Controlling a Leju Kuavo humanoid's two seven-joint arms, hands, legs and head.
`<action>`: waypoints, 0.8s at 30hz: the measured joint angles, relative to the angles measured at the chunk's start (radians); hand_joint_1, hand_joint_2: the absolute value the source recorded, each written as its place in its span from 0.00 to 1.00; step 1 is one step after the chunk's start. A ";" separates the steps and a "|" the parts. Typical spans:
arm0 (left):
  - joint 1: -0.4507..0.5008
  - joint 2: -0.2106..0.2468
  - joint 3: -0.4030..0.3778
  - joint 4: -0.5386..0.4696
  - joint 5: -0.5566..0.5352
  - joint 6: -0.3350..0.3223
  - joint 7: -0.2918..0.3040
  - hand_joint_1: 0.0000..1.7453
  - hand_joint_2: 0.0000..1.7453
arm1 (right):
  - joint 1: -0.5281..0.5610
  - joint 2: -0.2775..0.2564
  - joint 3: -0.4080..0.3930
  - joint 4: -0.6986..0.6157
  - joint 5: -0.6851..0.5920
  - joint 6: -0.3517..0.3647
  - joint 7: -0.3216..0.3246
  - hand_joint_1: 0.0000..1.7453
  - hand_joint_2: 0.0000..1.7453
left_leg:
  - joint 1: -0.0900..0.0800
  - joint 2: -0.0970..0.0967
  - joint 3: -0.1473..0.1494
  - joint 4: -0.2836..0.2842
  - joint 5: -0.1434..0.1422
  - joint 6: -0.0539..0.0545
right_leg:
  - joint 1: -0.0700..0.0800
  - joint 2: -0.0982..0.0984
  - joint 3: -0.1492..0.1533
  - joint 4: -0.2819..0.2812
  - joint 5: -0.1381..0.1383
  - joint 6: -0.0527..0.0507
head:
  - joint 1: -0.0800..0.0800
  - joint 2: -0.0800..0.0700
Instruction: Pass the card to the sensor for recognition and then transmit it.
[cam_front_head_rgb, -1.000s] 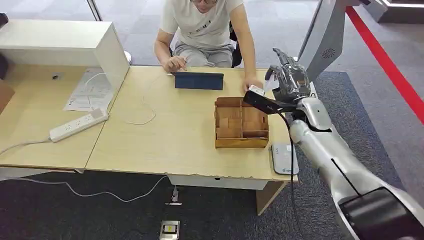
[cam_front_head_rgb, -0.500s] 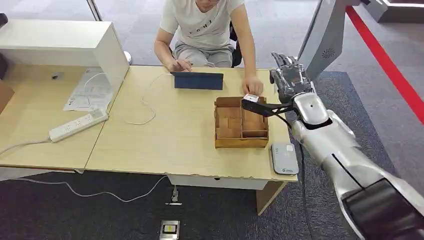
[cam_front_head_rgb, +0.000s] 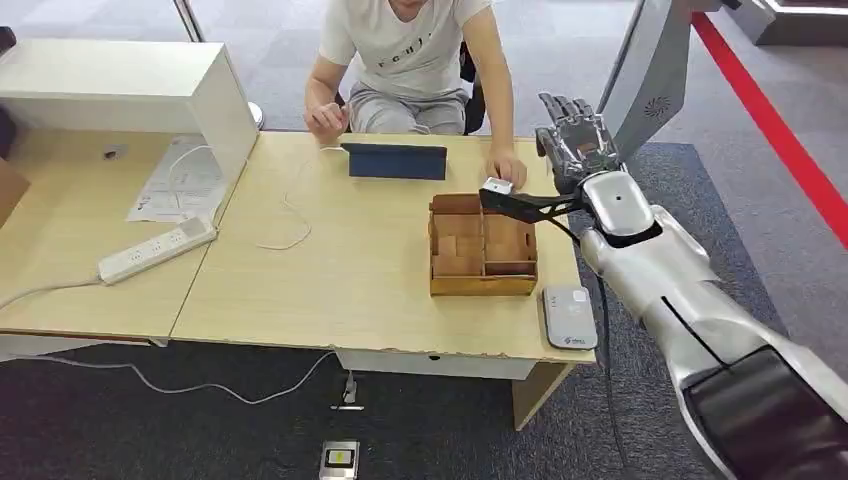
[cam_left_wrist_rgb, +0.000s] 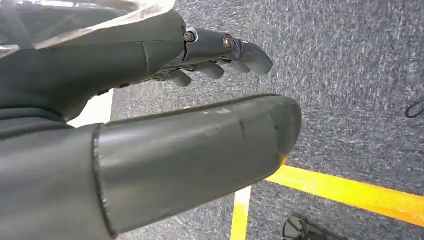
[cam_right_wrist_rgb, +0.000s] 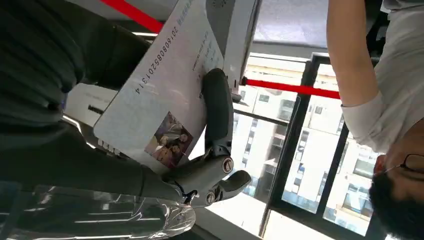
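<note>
My right hand (cam_front_head_rgb: 577, 140) is raised beyond the table's far right corner, its back toward the head camera, close to the person's hand (cam_front_head_rgb: 506, 168). In the right wrist view this hand (cam_right_wrist_rgb: 100, 165) holds a white card (cam_right_wrist_rgb: 165, 90) with a printed number and a small photo, one dark finger (cam_right_wrist_rgb: 217, 110) lying across its face. The sensor, a flat grey-white reader (cam_front_head_rgb: 570, 317), lies uncovered on the table's near right corner. My left hand (cam_left_wrist_rgb: 215, 55) hangs over carpet, fingers extended, holding nothing.
A wooden compartment box (cam_front_head_rgb: 483, 245) stands between the reader and a dark tablet (cam_front_head_rgb: 397, 160). A person (cam_front_head_rgb: 410, 55) sits at the table's far side. Papers (cam_front_head_rgb: 180, 180), a power strip (cam_front_head_rgb: 155, 250) and a white cabinet (cam_front_head_rgb: 130, 90) are at the left.
My right hand has stayed nearly in place, turning its back more to the head camera. The person's other hand has lifted off the table by the tablet.
</note>
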 joint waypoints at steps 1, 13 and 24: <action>0.000 0.000 0.000 0.000 0.000 0.000 0.000 0.00 0.00 | 0.000 0.000 0.000 0.000 0.000 0.000 0.000 1.00 1.00 | 0.000 0.000 0.000 0.000 0.000 0.000 | 0.000 0.000 0.000 0.000 0.000 0.000 | 0.000 0.000; 0.000 -0.005 0.001 0.000 0.013 -0.003 0.017 0.00 0.00 | 0.001 0.019 0.015 0.005 0.014 0.006 -0.003 1.00 1.00 | 0.000 0.000 0.000 0.000 0.000 0.000 | 0.000 0.000 0.000 0.000 0.000 0.000 | 0.000 0.000; 0.000 -0.006 0.001 0.000 0.072 0.003 0.014 0.00 0.00 | 0.016 0.023 0.016 0.005 0.031 0.019 0.001 1.00 1.00 | 0.000 0.000 0.000 0.000 0.000 0.000 | 0.000 0.000 0.000 0.000 0.000 0.000 | 0.000 0.000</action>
